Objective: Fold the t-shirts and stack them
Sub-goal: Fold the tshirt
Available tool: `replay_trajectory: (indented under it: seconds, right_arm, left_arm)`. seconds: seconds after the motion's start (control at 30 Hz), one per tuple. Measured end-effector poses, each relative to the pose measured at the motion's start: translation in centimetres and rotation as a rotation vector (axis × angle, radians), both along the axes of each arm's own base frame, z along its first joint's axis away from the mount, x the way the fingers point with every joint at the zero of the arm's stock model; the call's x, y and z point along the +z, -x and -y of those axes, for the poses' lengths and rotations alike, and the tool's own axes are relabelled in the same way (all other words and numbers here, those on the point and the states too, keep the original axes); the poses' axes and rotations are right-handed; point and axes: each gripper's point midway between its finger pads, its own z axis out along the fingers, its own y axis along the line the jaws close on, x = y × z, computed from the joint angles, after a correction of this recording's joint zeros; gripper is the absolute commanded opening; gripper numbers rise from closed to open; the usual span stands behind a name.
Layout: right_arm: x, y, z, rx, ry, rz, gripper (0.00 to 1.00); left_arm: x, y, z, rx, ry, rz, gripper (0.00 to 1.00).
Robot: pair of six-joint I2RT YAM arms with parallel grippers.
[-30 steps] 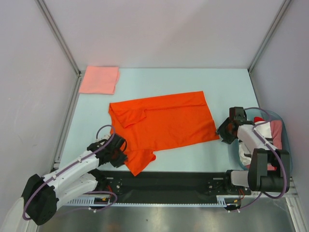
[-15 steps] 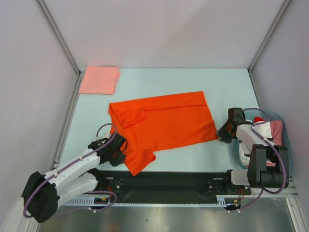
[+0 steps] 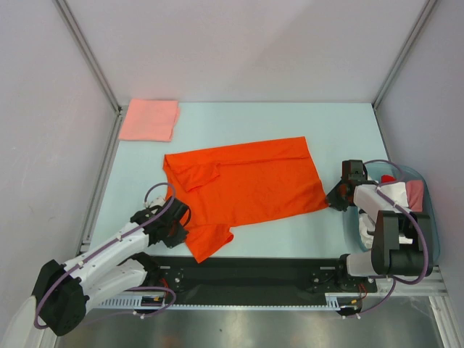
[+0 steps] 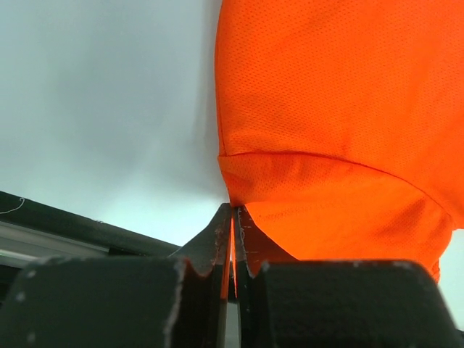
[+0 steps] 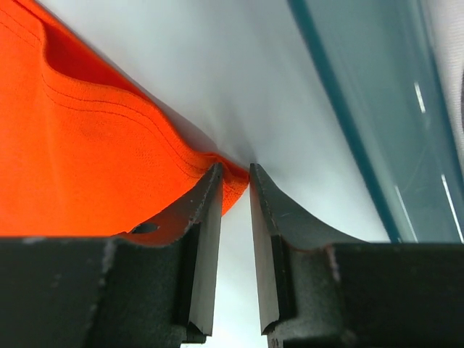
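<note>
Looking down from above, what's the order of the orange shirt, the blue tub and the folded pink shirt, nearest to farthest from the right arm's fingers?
1. Orange t-shirt: its right corner touches the right fingers.
2. Blue-green tub: just beside them, at the table's right edge.
3. Folded pink t-shirt: far-left corner.

No legible text or labels, apparently, anywhere

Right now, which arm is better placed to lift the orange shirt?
Probably left. The left hand is shut on the orange shirt; the right hand is open at its corner.
</note>
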Motion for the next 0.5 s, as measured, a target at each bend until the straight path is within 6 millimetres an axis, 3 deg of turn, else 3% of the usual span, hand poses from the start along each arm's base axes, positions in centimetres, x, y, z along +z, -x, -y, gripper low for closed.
replay_trajectory:
  seconds: [0.17,0.5]
  right_arm:
    - [0.1,0.8,-0.2,0.007,0.013,-0.005,0.34]
    - [-0.1,1.8,-0.3,0.013,0.017,-0.023,0.31]
  left_arm:
    - [0.4,-0.2,0.1,-0.009,0.006,0.016,0.07]
    - [0.4,-0.3,0.1,-0.011,0.006,0.018,0.06]
